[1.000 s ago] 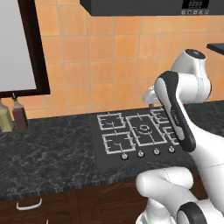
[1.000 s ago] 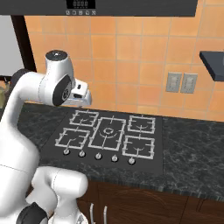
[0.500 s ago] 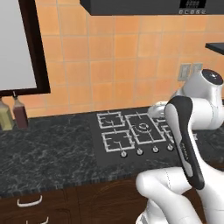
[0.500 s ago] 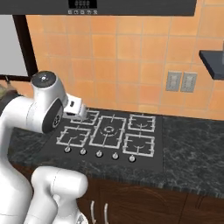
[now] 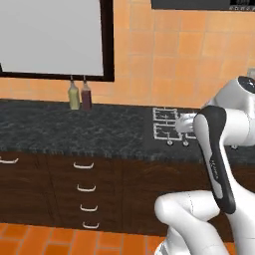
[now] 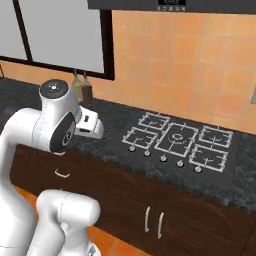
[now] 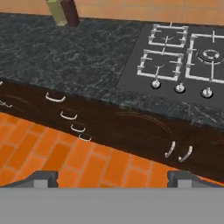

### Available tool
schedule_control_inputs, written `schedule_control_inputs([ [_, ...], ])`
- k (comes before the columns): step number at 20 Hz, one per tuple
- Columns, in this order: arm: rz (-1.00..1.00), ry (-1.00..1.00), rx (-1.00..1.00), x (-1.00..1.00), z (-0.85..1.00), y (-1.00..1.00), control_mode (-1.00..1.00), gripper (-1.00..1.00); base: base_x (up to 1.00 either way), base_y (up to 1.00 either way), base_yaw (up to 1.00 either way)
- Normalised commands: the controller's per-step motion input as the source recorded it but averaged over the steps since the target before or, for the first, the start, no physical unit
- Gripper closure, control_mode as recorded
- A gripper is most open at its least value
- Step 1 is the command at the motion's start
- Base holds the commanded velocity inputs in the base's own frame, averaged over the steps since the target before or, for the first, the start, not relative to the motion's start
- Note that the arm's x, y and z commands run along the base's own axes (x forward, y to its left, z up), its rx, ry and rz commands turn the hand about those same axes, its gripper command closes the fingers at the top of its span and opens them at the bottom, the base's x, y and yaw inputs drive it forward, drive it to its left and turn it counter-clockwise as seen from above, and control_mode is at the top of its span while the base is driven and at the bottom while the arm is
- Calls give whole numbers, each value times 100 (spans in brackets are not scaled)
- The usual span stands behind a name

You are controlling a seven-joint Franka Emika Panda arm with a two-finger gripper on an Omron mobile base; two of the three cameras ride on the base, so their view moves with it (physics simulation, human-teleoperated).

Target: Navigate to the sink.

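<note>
We find that both base views have swung leftward since a second ago: the black gas cooktop with white grates [image 6: 179, 142] now sits further right, so the base is driving, not the things. No sink is visible yet; we judge it lies further on. The gripper [image 7: 113, 177] stands wide apart, holding nothing. Orange brick floor [image 7: 61, 162] before the dark speckled stone counter [image 5: 74, 130] leaves travelling room.

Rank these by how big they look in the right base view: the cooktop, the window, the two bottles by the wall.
1. Window: largest, though cut off by the frame edge.
2. Cooktop: clearly smaller than the window.
3. Olive bottle and dark red bottle: smallest; they look alike, so no ranking between them.
</note>
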Motion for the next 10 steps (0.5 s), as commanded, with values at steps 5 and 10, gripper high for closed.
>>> schedule_control_inputs([
  [5, 0, 0, 0, 0, 0, 0, 100, -100, 0, 13, 100],
  [10, 0, 0, 0, 0, 0, 0, 100, -100, 0, 2, 100],
])
